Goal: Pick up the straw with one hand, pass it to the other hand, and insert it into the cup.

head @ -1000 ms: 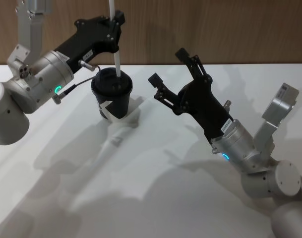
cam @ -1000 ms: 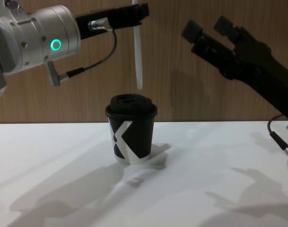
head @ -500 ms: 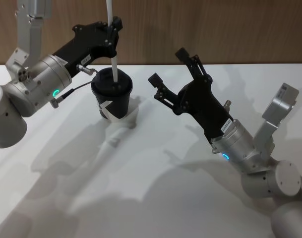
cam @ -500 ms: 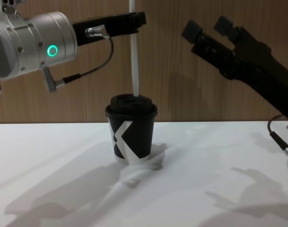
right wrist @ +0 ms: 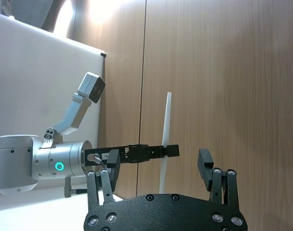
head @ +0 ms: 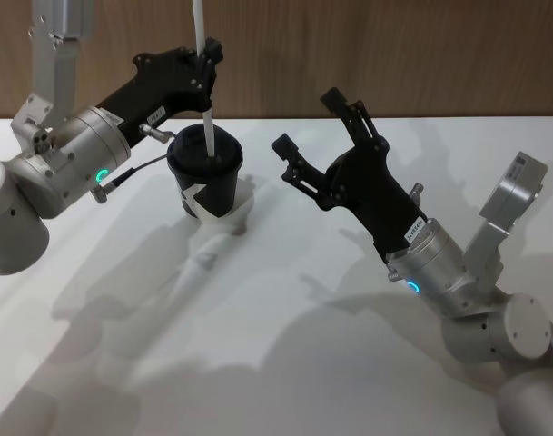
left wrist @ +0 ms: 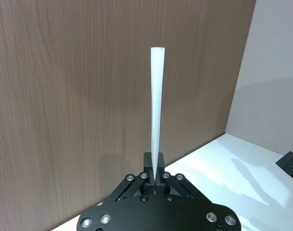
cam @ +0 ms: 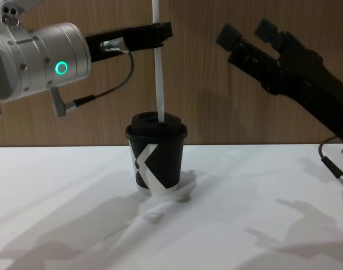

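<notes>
The black cup (head: 206,182) with its white X mark (cam: 148,166) stands upright on the white table, left of centre. My left gripper (head: 206,56) is shut on the translucent white straw (head: 207,127) and holds it upright above the cup. The straw's lower end (cam: 159,115) dips into the top of the black lid. In the left wrist view the straw (left wrist: 156,106) rises from between the closed fingers (left wrist: 160,166). My right gripper (head: 306,120) hangs open and empty to the right of the cup, raised off the table.
A white table (head: 258,363) spreads in front and to both sides of the cup. A brown wood-panel wall (cam: 205,90) stands close behind. A thin dark cable (cam: 103,93) loops under the left wrist.
My left gripper has come down with the straw. Its lower end went from hanging above the lid to entering the lid's top. The right arm has stayed still.
</notes>
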